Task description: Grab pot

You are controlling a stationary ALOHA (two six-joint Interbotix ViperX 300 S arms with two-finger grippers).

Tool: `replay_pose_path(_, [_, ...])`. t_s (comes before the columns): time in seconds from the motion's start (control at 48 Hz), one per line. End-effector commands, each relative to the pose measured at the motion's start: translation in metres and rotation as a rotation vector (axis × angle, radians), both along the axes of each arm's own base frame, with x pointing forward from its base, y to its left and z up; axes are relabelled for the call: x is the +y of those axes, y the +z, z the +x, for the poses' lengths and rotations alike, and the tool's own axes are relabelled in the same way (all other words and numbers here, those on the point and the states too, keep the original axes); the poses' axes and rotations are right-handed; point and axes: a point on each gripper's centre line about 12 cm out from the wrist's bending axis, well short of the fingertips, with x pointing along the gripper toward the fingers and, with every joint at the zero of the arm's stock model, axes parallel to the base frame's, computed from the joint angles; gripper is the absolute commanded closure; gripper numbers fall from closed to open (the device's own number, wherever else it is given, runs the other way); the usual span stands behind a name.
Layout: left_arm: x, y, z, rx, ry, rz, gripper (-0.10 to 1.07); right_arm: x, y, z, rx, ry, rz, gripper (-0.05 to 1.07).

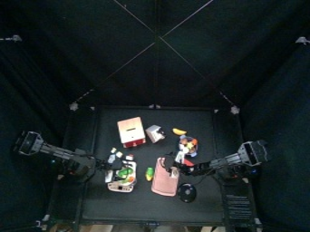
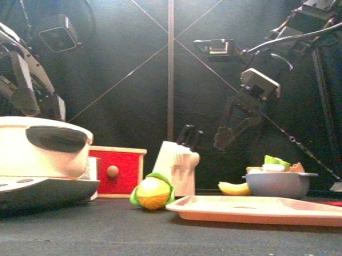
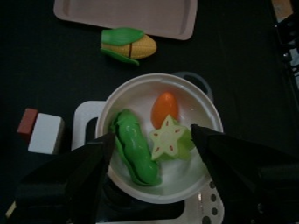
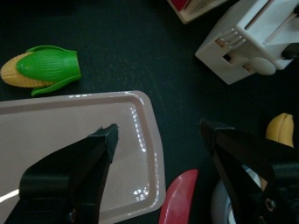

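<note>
The pot (image 3: 149,114) is white inside and holds a green pea pod (image 3: 133,147), a carrot (image 3: 166,105) and a yellow-green star fruit (image 3: 170,140). It sits on a white toy stove (image 3: 89,122) at the table's front left, and it also shows in the front view (image 2: 40,148) and the top view (image 1: 119,179). My left gripper (image 3: 152,171) hangs open just above the pot, one jaw on each side of it, not touching. My right gripper (image 4: 163,171) is open and empty over the pink tray (image 4: 70,149).
A toy corn cob (image 4: 41,68) lies beside the tray, between it and the pot. A white knife block (image 2: 174,165) and a red box (image 2: 118,170) stand behind. A bowl (image 2: 278,182) of fruit, a banana (image 4: 281,129) and a red toy knife are at the right.
</note>
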Motion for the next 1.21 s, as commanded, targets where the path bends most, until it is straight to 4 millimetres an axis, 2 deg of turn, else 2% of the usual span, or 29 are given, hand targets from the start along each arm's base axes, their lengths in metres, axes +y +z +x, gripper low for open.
replay_pose_path(0.0, [0.002, 0.017, 0.006, -0.050, -0.003, 0.020, -0.03, -0.003, 0.012, 0.006, -0.040, -0.001, 0.004, 0.01])
replay_pose_path(0.125, [0.015, 0.019, 0.004, -0.041, 0.032, 0.053, -0.03, -0.004, 0.011, 0.006, -0.041, 0.004, 0.010, 0.01])
replay_pose_path(0.396, [0.046, 0.000, -0.002, 0.042, 0.154, 0.070, -0.03, -0.005, 0.008, 0.005, -0.033, -0.004, 0.014, 0.01])
replay_pose_path(0.708, [0.046, -0.012, -0.007, 0.082, 0.164, 0.056, 0.02, -0.005, 0.006, 0.006, -0.030, -0.009, 0.017, 0.01])
replay_pose_path(1.188, [0.045, -0.027, -0.003, 0.144, 0.173, 0.044, 0.21, -0.006, 0.004, 0.006, -0.027, -0.009, 0.021, 0.01])
